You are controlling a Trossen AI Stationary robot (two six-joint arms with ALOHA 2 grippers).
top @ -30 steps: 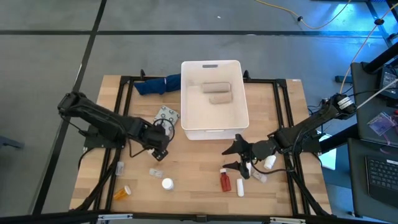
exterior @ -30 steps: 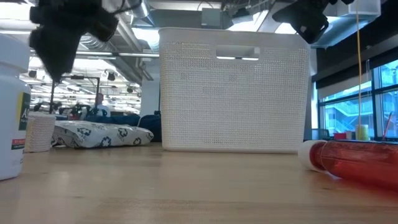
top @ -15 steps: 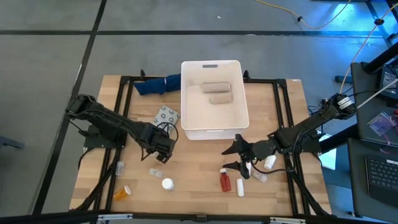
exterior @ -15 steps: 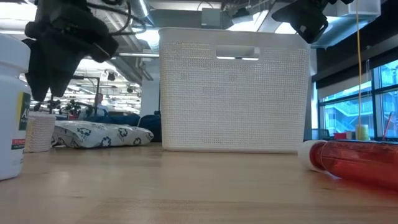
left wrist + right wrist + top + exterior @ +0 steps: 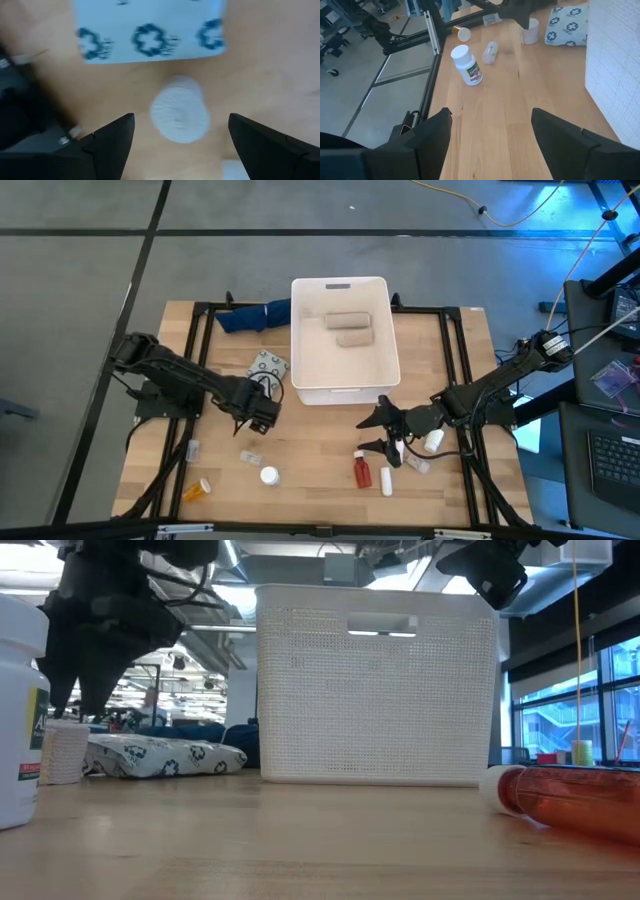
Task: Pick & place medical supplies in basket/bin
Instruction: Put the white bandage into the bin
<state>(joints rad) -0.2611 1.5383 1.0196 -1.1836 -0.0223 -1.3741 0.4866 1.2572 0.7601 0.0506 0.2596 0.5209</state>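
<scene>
The left gripper (image 5: 181, 137) is held with its jaws spread apart and empty, directly above a small white ribbed roll standing on end (image 5: 180, 108). Just beyond the roll, a pale pouch printed with blue crosses (image 5: 150, 30) lies on the wooden table (image 5: 320, 480). Farther off stands the large white plastic tub (image 5: 343, 340), two beige rolls (image 5: 349, 328) inside. The right gripper (image 5: 490, 135) waits spread, empty.

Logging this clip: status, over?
Left gripper open above white roll. Right gripper open, idle beside red bottle. Bin holds two rolls. Nothing blocking.
</scene>
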